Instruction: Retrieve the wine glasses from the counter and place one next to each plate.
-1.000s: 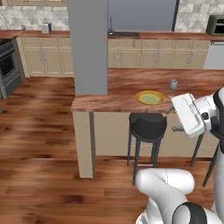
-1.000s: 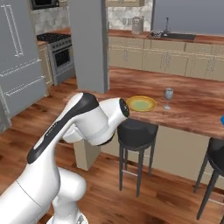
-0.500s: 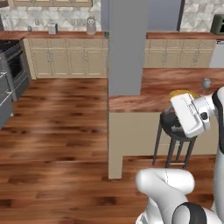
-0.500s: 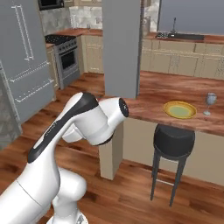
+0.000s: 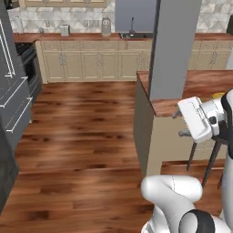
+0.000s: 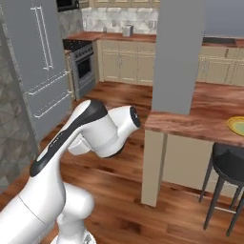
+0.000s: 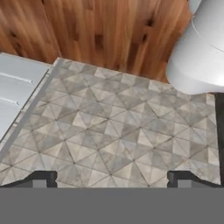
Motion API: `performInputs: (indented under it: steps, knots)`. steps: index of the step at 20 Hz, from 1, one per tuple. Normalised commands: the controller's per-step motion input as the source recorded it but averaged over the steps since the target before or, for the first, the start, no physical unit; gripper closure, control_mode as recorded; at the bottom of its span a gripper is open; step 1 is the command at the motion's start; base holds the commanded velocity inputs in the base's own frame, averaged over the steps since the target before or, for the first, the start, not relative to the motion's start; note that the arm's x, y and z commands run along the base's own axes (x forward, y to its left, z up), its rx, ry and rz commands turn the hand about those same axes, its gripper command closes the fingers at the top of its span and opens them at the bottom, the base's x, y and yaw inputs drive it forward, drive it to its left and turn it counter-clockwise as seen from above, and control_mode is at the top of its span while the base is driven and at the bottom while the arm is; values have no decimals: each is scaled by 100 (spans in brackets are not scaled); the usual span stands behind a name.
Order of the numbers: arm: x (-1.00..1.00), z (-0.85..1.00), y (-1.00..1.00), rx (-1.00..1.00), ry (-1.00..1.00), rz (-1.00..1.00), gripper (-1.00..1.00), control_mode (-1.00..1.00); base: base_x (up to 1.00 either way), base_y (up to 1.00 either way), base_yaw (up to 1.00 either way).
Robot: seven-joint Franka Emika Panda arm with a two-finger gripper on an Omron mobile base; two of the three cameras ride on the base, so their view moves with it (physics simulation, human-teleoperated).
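Kitchen, wood-plank floor; you have the counter (image 5: 91, 36) along the far wall, reddish-brown top over beige cabinets, grey diamond-tile backsplash above it, a sink faucet (image 5: 132, 25) near its middle and small containers standing on it. No wine glass can be made out on it at this size. Grey refrigerator (image 6: 43, 62) and a stove (image 6: 78, 59) at the left.

Bar top (image 6: 200, 114): nearer, to the right, wood, passing a grey pillar (image 6: 178, 52). A dark stool (image 6: 228, 167) stands beneath it. On its right end, the yellow-rimmed plate (image 6: 237, 125), cut by the right base view's edge.

Gripper (image 7: 111, 178): in the hand view your two dark fingertips (image 7: 41, 178) stand wide apart with nothing between them, pointed at a grey diamond-tile wall surface and floor, well apart from counter and plate.

Arm: folded close above the base, the hand's white end (image 5: 200, 119) held at about bar height just beside the bar's near face.
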Motion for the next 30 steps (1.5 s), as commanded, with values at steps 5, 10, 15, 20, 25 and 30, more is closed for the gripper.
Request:
performInputs:
  steps: [5, 10, 15, 20, 25, 30]
  knots:
    - [0, 0, 0, 0, 0, 0, -100, 100, 99, 100, -8]
    - [0, 0, 0, 0, 0, 0, -100, 100, 100, 100, -11]
    - [0, 0, 0, 0, 0, 0, -100, 100, 100, 100, -11]
    - [0, 0, 0, 0, 0, 0, -100, 100, 100, 51, -5]
    - [0, 0, 0, 0, 0, 0, -100, 100, 95, -86, 12]
    - [0, 0, 0, 0, 0, 0, -100, 100, 94, -80, 16]
